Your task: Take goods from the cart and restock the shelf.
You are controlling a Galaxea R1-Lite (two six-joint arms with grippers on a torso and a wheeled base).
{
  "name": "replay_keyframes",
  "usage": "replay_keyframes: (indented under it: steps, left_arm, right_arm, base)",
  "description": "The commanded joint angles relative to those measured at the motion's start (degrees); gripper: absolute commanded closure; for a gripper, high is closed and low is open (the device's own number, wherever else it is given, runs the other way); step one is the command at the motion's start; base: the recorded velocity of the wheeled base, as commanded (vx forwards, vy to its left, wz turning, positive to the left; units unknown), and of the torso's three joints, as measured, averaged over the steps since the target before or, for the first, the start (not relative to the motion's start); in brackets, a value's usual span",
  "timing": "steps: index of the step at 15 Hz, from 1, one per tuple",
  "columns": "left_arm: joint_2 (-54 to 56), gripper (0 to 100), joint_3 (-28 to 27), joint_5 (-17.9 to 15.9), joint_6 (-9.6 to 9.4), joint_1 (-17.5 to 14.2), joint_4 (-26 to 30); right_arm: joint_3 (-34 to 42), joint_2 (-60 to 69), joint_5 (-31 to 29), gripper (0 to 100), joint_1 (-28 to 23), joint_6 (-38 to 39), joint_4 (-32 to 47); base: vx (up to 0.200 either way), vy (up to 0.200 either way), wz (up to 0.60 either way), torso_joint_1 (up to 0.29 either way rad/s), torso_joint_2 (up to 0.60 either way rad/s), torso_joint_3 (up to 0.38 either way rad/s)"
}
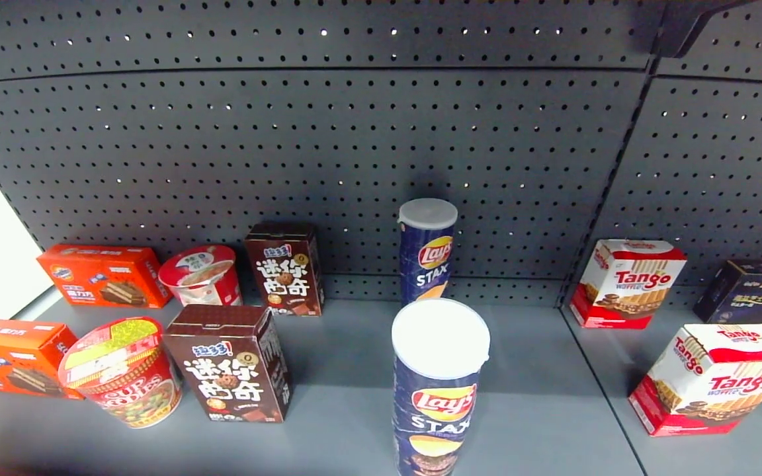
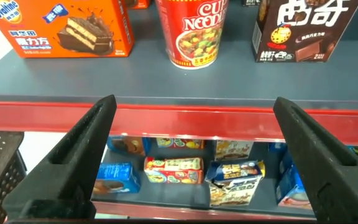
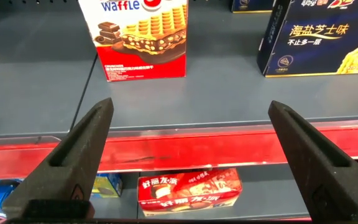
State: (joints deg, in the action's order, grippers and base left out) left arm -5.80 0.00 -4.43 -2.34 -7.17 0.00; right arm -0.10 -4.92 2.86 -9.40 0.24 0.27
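As the left claw [image 2: 197,158] and the right claw [image 3: 191,162] hang just before the red lip [image 2: 185,118] of the grey shelf [image 1: 540,396], each with jaws spread wide and gripping nothing, goods stand two rows deep on it. In the near row, left to right: orange cake box [image 1: 10,357], noodle cup [image 1: 123,373], brown biscuit box [image 1: 232,367], chip can [image 1: 439,390], wafer box [image 1: 718,380]. Behind them, in like order, stand a second cake box [image 1: 103,274], second noodle cup [image 1: 201,276], second biscuit box [image 1: 286,270], second chip can [image 1: 427,251] and second wafer box [image 1: 626,283], with a dark blue box [image 1: 751,291] far right against the pegboard wall [image 1: 288,152].
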Motion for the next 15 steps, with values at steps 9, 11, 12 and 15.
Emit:
replay_keyframes:
  steps: [9,11,12,15]
  left_arm:
    - [-0.09,0,0.00,-0.15,-0.30,0.66,0.00]
    - [-0.09,0,0.00,-0.23,-0.30,0.66,0.00]
    - [-0.09,0,0.00,-0.23,-0.30,0.66,0.00]
    - [-0.09,0,0.00,-0.23,-0.30,0.66,0.00]
  right_arm:
    - [0.01,-0.08,0.04,0,-0.01,0.02,0.00]
    - [0.01,-0.08,0.04,0,-0.01,0.02,0.00]
    - [0.01,-0.08,0.04,0,-0.01,0.02,0.00]
    - [0.01,-0.08,0.04,0,-0.01,0.02,0.00]
  base:
    - [-0.044,0.000,0.00,0.000,0.00,0.001]
    - [0.000,0.000,-0.60,0.005,0.00,0.002]
    - [0.000,0.000,0.00,0.000,0.00,0.000]
    - [0.000,0.000,0.00,0.000,0.00,0.000]
